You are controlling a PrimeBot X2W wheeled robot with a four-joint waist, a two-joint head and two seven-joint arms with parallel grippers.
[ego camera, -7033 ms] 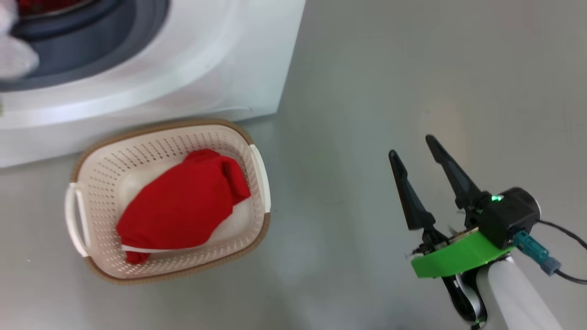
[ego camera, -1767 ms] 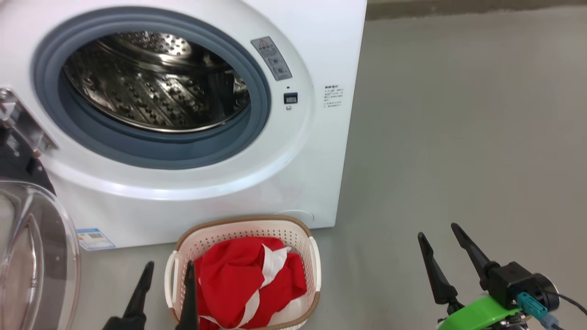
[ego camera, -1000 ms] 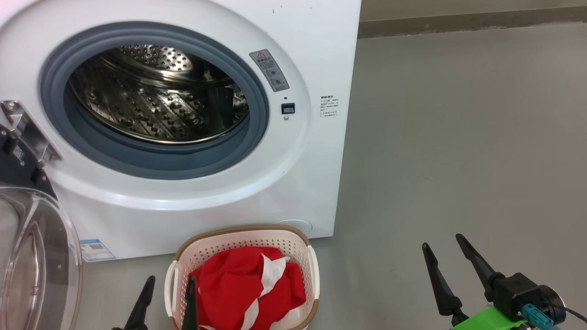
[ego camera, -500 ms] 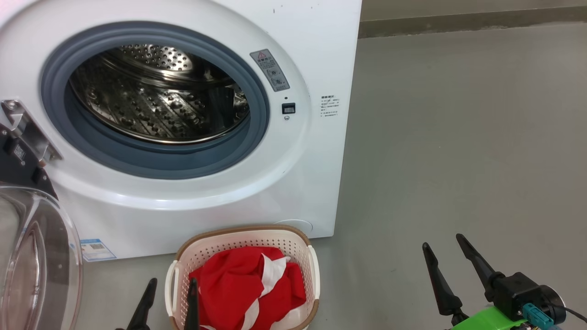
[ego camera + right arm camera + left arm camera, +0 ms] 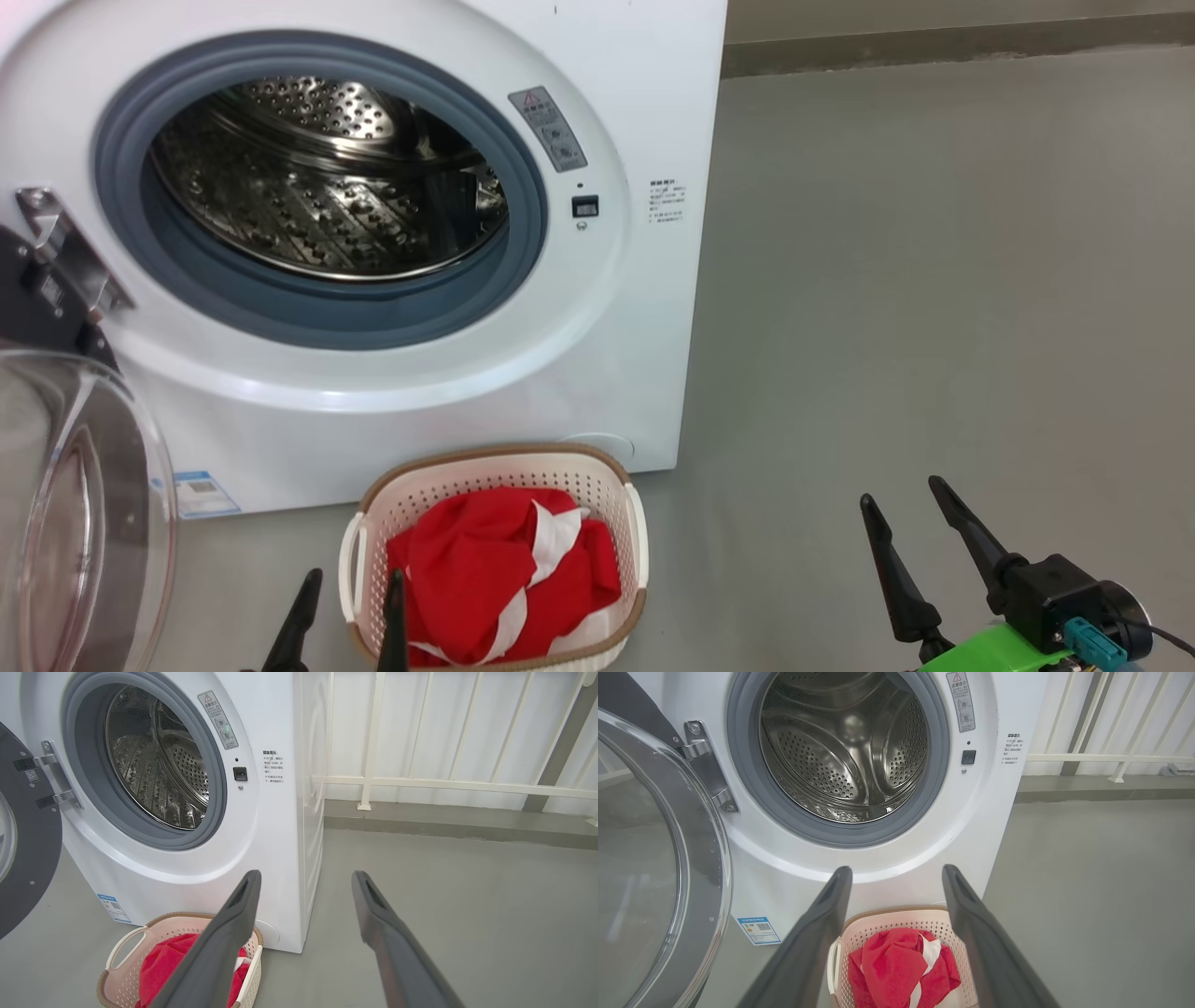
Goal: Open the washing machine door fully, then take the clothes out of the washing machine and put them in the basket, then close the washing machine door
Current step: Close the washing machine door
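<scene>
I find the drum [image 5: 317, 187] of the washing machine [image 5: 635, 93] bare. The clothes [image 5: 476, 569] lie in the basket [image 5: 495, 455] on the floor at its foot, so I judge only the closing remains. The washing machine door [image 5: 93, 523] stands swung wide at far left. The left tool [image 5: 355, 574] and right tool [image 5: 902, 491] are spread apart, carrying nothing. The door lies left of the left tool, the nearer of the 2

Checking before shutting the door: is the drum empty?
Empty, as far as shows: the drum is bare perforated steel, and the red clothes lie in the basket.
</scene>
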